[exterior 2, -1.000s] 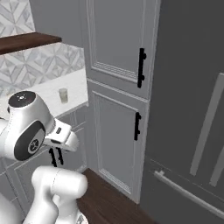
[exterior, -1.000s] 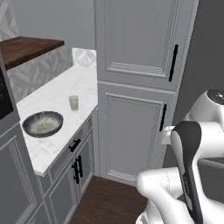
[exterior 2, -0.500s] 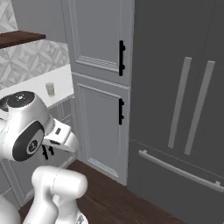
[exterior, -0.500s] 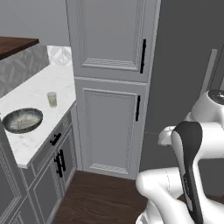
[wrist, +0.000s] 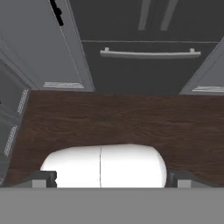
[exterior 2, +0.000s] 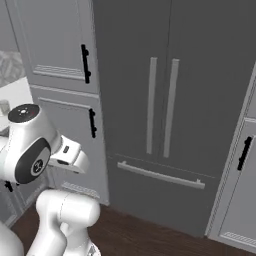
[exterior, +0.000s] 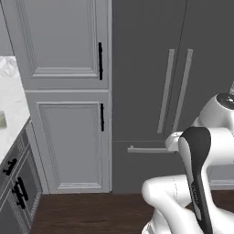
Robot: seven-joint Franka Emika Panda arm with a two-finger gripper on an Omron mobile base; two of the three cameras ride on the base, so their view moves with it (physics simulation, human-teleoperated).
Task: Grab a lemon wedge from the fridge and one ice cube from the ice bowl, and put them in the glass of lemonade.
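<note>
Fridge (exterior 2: 165,100) shows two closed doors, one bottom drawer.

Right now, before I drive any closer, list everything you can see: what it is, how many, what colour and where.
fridge: one, dark grey, straight ahead, both doors shut.
fridge door handles: two, grey vertical bars, side by side at the door seam.
fridge drawer handle: one, grey horizontal bar, on the bottom drawer.
tall cabinet: one, light grey, left of the fridge, two doors with black handles.
right cabinet: one, light grey, right of the fridge, black handle.
counter: one, white marble, far left.
floor: dark wood.
gripper: one, jaws open, pointing at the floor.
</note>
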